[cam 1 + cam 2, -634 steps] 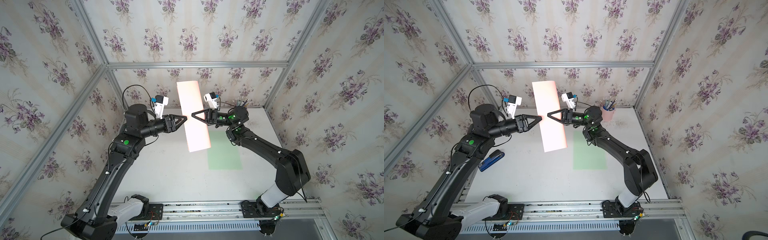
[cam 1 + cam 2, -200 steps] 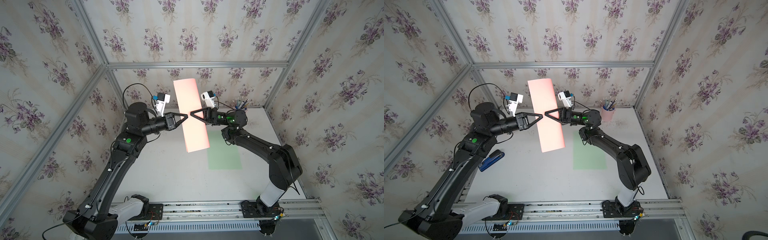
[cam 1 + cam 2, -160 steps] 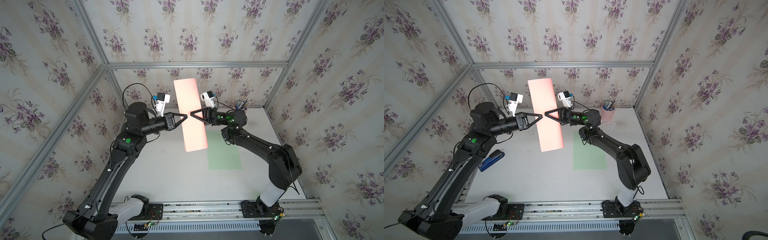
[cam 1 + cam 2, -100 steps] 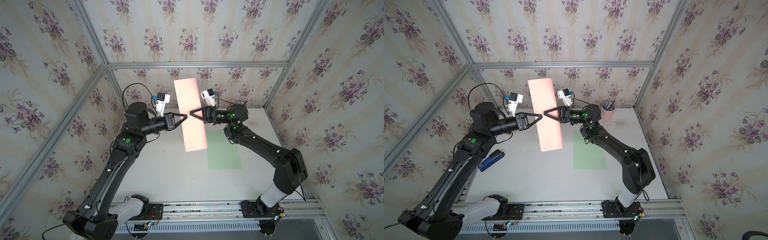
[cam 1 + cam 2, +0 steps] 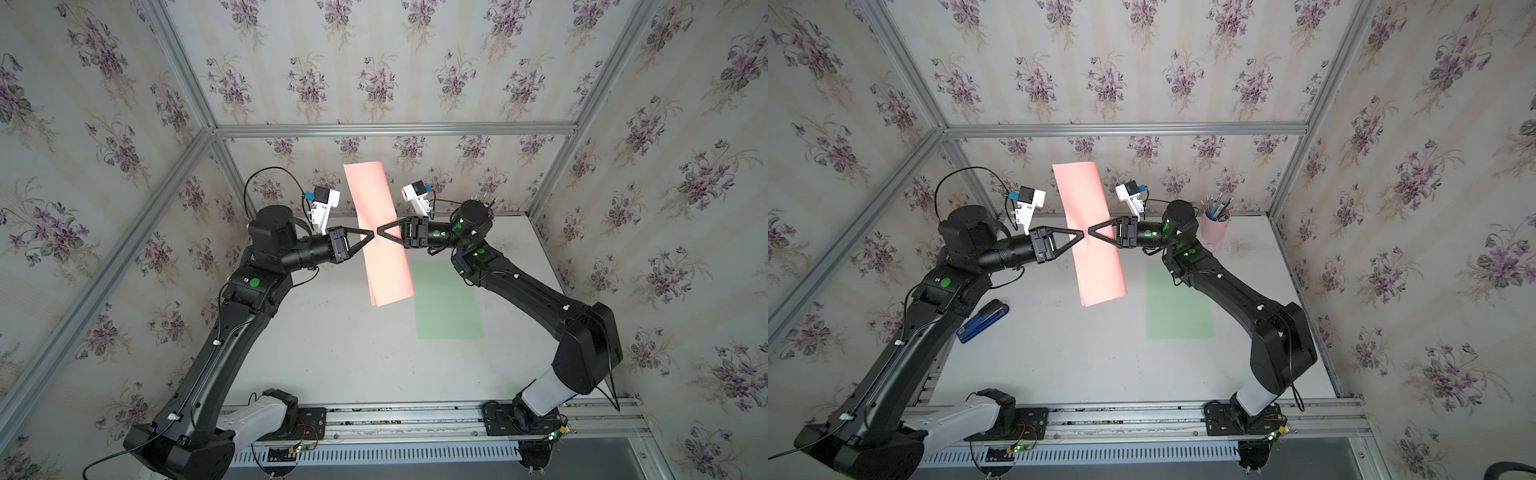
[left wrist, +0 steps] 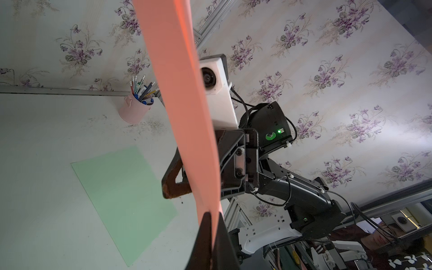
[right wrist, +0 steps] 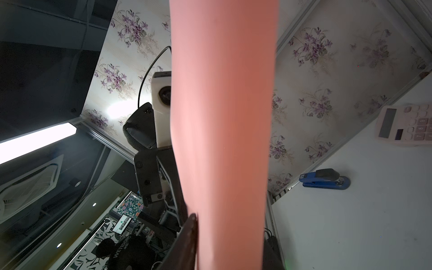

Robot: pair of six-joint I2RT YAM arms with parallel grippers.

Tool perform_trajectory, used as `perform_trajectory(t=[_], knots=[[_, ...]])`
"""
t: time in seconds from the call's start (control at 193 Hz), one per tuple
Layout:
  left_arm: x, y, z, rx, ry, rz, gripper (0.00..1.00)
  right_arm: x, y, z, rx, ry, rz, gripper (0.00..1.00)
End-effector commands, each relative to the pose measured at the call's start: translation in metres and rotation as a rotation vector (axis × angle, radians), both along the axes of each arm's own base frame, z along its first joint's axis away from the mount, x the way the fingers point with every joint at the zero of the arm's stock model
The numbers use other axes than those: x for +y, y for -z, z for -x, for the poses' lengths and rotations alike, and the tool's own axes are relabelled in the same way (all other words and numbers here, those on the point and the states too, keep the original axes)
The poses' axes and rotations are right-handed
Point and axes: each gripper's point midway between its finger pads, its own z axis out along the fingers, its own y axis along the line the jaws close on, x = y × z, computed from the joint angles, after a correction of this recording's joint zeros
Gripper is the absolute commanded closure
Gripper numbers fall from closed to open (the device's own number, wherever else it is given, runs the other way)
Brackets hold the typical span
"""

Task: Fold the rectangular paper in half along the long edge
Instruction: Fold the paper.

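The paper [image 5: 370,195] has drifted slightly left. Both top views: it hangs mid-frame, thin, floppy, off the worktop [image 5: 332,353]. Left wrist: left hand [image 6: 212,224] clamps its edge, the sensible hold. Right wrist: right hand's [image 7: 230,240] grip unclear.

Both top views are evenly lit and sharp, bowed at the edges, with faint shadows on the tabletop [image 5: 353,353]. In the right wrist view a ceiling lamp [image 7: 35,142] glares and the pink paper [image 7: 222,117] is blurred.

There are two tools, the left tool [image 5: 372,235] and the right tool [image 5: 377,231], one pink paper [image 5: 373,195], one green sheet [image 5: 449,305], one stapler [image 5: 982,318], one calculator [image 7: 406,126], one pen cup [image 5: 1214,228] and one desk [image 5: 332,353].
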Motion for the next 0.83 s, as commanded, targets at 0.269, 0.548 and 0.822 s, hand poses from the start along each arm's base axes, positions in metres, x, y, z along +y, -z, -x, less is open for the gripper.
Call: perform_trajectory(t=[0.269,0.548,0.822], knots=[[0.0,-0.001,0.001,-0.017,0.002,-0.006,0.81,-0.007,-0.021,0.011,-0.04,-0.035,-0.068,0.72],[0.0,-0.002,0.0,-0.017,0.001,-0.003,0.67,-0.007,-0.022,0.013,-0.038,-0.046,-0.075,0.73],[0.0,-0.004,0.0,-0.022,0.002,0.002,0.84,-0.006,-0.019,0.014,-0.034,-0.049,-0.069,0.73]])
